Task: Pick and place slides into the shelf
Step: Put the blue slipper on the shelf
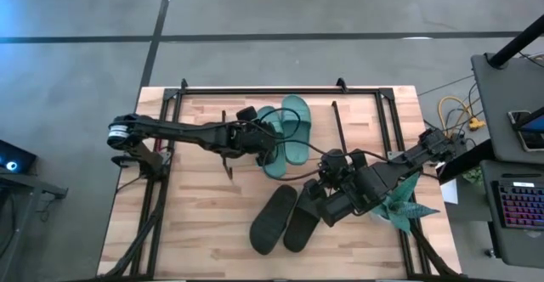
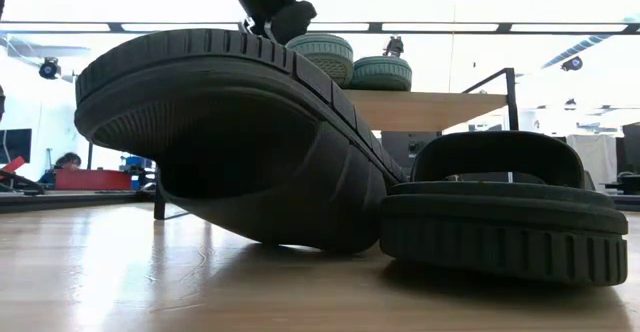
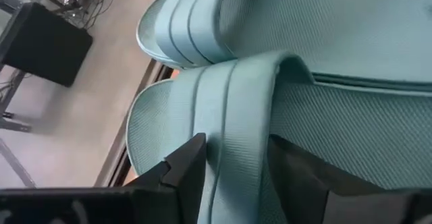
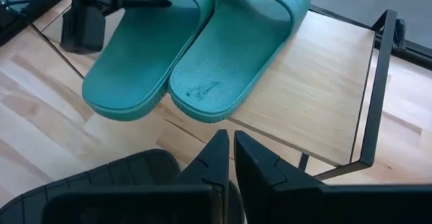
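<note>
Two teal-green slides (image 4: 142, 55) (image 4: 236, 55) lie side by side, soles down, on the shelf's wooden top board (image 4: 304, 82), with their near ends over its edge. My left gripper (image 3: 236, 140) (image 1: 270, 142) is open, with one finger on each side of the nearer teal slide's strap. Two black slides (image 1: 272, 218) (image 1: 302, 222) lie on the table in front of the shelf. In the low view one black slide (image 2: 230, 142) is tipped up with its sole showing, against the flat one (image 2: 500, 212). My right gripper (image 4: 228, 143) (image 1: 327, 204) hangs shut above their far ends. My left gripper has the teal slide's wide strap (image 3: 223, 156) between its two fingers, which lie across the strap. Whether the fingers (image 3: 189, 173) touch the strap I cannot tell. The slide rests on the shelf board.
A green spiky plant (image 1: 404, 205) stands at the table's right edge beside my right arm. A large black frame (image 1: 255, 89) runs around the table. The shelf's thin black frame (image 4: 374, 96) stands up at the board's side. Bare tabletop lies at the near left (image 1: 187, 222).
</note>
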{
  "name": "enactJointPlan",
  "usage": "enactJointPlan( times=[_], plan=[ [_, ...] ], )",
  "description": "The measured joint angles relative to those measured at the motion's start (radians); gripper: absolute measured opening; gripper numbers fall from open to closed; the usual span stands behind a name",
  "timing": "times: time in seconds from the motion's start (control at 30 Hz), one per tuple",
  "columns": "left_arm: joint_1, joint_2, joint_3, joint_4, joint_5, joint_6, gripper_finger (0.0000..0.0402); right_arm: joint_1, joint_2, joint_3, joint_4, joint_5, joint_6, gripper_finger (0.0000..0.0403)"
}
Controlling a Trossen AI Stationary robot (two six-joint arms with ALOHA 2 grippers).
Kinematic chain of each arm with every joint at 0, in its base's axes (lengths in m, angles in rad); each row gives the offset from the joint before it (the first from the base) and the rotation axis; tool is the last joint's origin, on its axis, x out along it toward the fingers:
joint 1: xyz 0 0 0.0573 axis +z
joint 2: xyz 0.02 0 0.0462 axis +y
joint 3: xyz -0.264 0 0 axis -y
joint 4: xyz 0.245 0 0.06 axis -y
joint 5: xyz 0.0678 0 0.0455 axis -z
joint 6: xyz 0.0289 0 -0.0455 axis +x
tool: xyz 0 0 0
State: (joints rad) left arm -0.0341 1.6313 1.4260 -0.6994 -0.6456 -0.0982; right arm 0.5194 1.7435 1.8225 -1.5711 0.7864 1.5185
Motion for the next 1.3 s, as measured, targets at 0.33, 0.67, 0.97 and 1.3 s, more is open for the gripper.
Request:
enactJointPlan(
  times=[0.33, 0.67, 0.97, 1.3],
  plan=[
    [-0.017, -0.12, -0.011, -0.002, 0.048, -0.023, 0.0144, 0.002, 0.0, 0.0, 0.0, -0.04, 0.012, 0.0018],
    [-0.095, -0.223, -0.122, 0.098, 0.614, -0.21, 0.0116, -0.024, 0.0, -0.002, 0.003, -0.098, 0.001, 0.0018],
    [-0.158, -0.168, -0.169, 0.216, 0.634, -0.206, 0.0008, -0.07, -0.002, -0.003, 0.003, -0.106, -0.06, 0.0018],
    [-0.169, -0.065, -0.177, 0.304, 0.629, -0.183, 0.0, -0.07, -0.003, -0.003, 0.0, -0.105, -0.034, 0.0018]
  ],
)
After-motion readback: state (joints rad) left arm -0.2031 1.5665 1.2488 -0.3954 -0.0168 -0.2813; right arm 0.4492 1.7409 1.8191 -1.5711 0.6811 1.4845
